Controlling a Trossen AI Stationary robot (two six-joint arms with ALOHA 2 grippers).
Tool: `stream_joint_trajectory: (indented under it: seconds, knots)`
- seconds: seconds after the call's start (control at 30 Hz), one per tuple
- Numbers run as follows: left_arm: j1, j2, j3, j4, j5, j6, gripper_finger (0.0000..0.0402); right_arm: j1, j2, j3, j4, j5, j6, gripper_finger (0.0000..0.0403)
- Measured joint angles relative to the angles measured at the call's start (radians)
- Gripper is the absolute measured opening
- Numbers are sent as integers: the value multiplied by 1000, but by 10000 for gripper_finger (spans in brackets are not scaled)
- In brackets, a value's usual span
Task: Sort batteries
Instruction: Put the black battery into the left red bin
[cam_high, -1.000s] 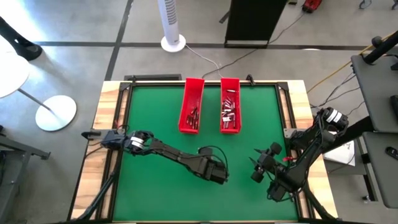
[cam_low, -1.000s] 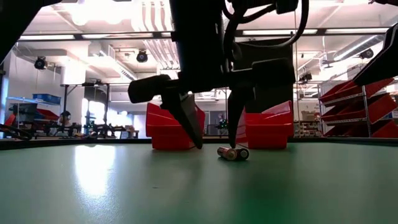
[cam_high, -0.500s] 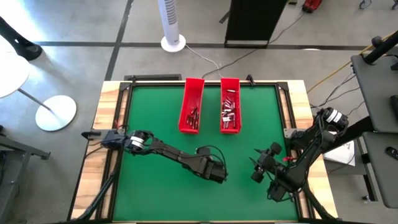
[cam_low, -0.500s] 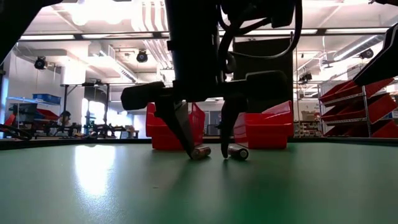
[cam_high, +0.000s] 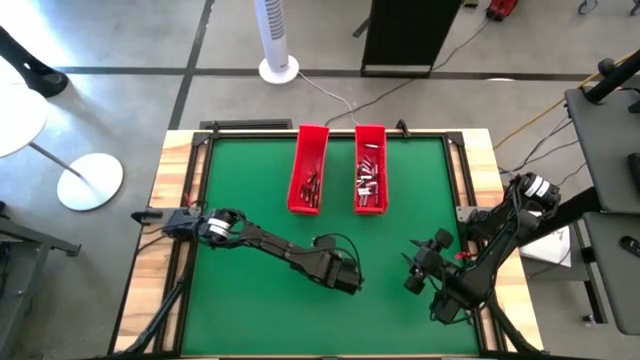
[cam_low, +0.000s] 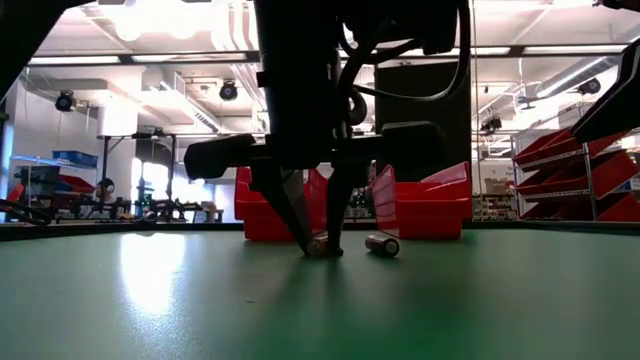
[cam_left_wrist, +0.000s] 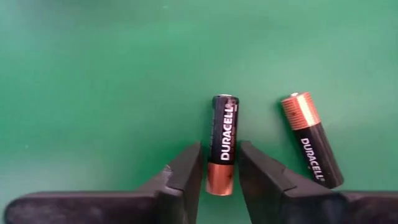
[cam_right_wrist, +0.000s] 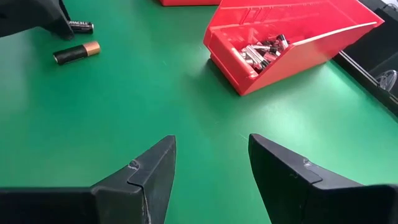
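While your left gripper (cam_left_wrist: 221, 168) is closing in around one battery (cam_left_wrist: 222, 144) low in the centre of the left wrist frame, the fingers (cam_left_wrist: 186, 168) are sitting either side of its copper end, narrowly apart; you can't tell yet if they are actually clamping it. A second battery (cam_left_wrist: 310, 139) is lying just beside it at the right, tilted. In the low view the fingertips are touching down on the green table (cam_low: 150, 300) at mid-frame. In the high view the red trays (cam_high: 308, 168) are sitting at upper centre, already holding more batteries.

Risks: you are gripping near one end, so the cell is likely pivoting or slipping out on lift. Any drift right is knocking the neighbour and rolling it away.

Your right gripper (cam_right_wrist: 211, 165) is waiting at the high view's lower right, jaws apart, holding nothing.
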Motion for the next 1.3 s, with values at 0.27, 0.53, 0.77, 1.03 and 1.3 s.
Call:
stream_joint_trajectory:
  seconds: [0.27,0.53,0.77,1.03,1.3]
  knots:
    - [-4,-3,-37,10,-9,-5,57,10,0,0,0,0,-1,196]
    - [-12,4,-12,-10,-36,56,42,11,0,0,-1,1,-3,196]
    - [-12,6,6,-28,-54,93,40,17,0,0,-18,-3,-4,196]
    - [-6,-38,118,-187,-79,149,38,26,0,0,-33,-4,7,196]
    - [45,-62,323,-447,-164,215,38,26,0,0,-30,-8,26,196]
